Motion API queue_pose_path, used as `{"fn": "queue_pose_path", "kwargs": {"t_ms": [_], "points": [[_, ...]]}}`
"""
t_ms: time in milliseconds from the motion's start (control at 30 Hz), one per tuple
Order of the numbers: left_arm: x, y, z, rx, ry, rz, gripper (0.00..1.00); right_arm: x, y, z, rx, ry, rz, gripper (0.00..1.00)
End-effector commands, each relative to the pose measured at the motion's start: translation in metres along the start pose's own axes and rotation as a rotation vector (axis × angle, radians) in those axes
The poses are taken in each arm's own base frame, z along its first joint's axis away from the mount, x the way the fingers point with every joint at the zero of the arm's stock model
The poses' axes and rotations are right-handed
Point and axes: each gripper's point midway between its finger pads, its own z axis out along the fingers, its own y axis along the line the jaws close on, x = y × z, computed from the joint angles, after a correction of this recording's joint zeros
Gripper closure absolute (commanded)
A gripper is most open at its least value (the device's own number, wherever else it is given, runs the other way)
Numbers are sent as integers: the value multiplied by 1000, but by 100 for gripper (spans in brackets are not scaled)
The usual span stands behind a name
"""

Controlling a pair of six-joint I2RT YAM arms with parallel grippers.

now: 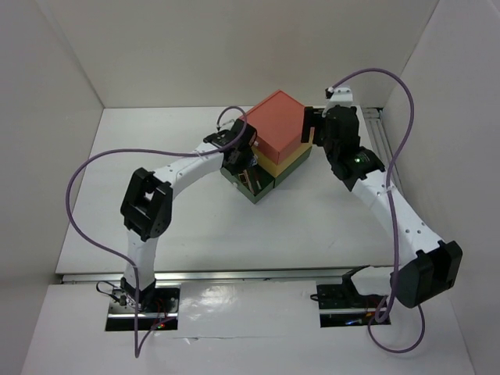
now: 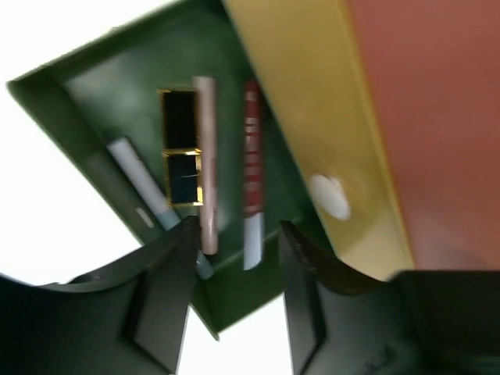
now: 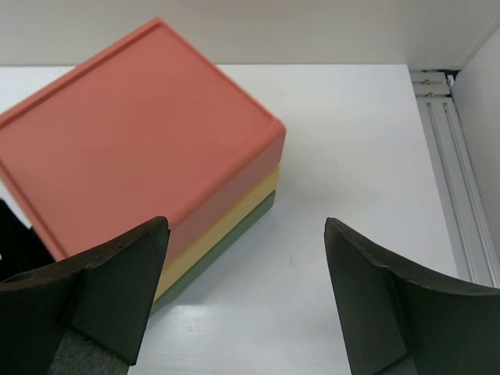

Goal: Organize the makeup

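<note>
Makeup (image 2: 205,180), including a black compact (image 2: 180,144) and a red tube (image 2: 251,148), lies in the pulled-out green drawer (image 2: 94,86) of the drawer box (image 1: 277,125). None shows loose on the white table (image 1: 312,226), so sorting looks nearly done, with the drawer left to close. Left gripper (image 2: 238,234) hovers spread and empty over the drawer, right gripper (image 3: 246,234) spread and empty beside the box; plain white walls (image 1: 195,47) all round.

You see a white table (image 1: 203,226). Directly on it, toward the far side, stands the drawer box (image 1: 277,129), coral over yellow over green. Its green drawer (image 1: 263,188) is open toward the near-left.
</note>
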Motion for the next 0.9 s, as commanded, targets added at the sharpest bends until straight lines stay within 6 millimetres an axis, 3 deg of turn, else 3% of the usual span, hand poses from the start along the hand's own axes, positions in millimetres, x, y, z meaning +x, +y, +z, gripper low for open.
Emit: {"fn": "queue_pose_path", "kwargs": {"t_ms": [0,33,167,200,267,300,333,367,433,500,533,567,600,633,667,733,800,867], "points": [[-19,-26,-32,95,-51,15,41,-42,-2,9,-34,-97,45,12],[-19,-25,-34,95,-51,15,41,-50,-10,13,-32,-113,33,12],[-22,-19,-56,114,-66,45,42,-56,-12,37,-120,-118,-16,10],[-26,-22,-71,151,-83,47,44,-47,1,51,-201,-93,-48,9],[-17,-6,-74,141,-77,61,47,-52,6,63,-301,-113,-129,7],[-15,-1,-79,140,-76,62,49,-38,8,80,-328,-77,-147,7],[-11,6,-88,166,-83,88,53,-51,3,88,-341,-110,-178,7],[-6,14,-89,156,-76,91,58,-48,5,95,-372,-100,-194,7],[5,29,-90,160,-71,127,82,-27,17,117,-468,-49,-213,7],[13,41,-82,134,-64,144,93,-37,16,129,-501,-68,-222,9],[19,49,-78,117,-50,148,100,-22,21,143,-528,-36,-217,9],[25,49,-74,119,-24,152,100,-29,19,149,-534,-52,-217,10],[32,56,-64,92,-2,159,100,-26,22,154,-550,-43,-215,10],[34,51,-60,111,5,158,100,-13,25,166,-566,-12,-208,10],[43,58,-51,98,28,162,100,-17,27,168,-582,-14,-219,11],[53,67,-35,61,57,158,100,0,28,180,-615,28,-204,20],[56,67,-25,55,62,150,100,9,34,180,-662,59,-204,36],[58,71,-8,24,57,142,100,24,38,180,-694,85,-202,42]]}}
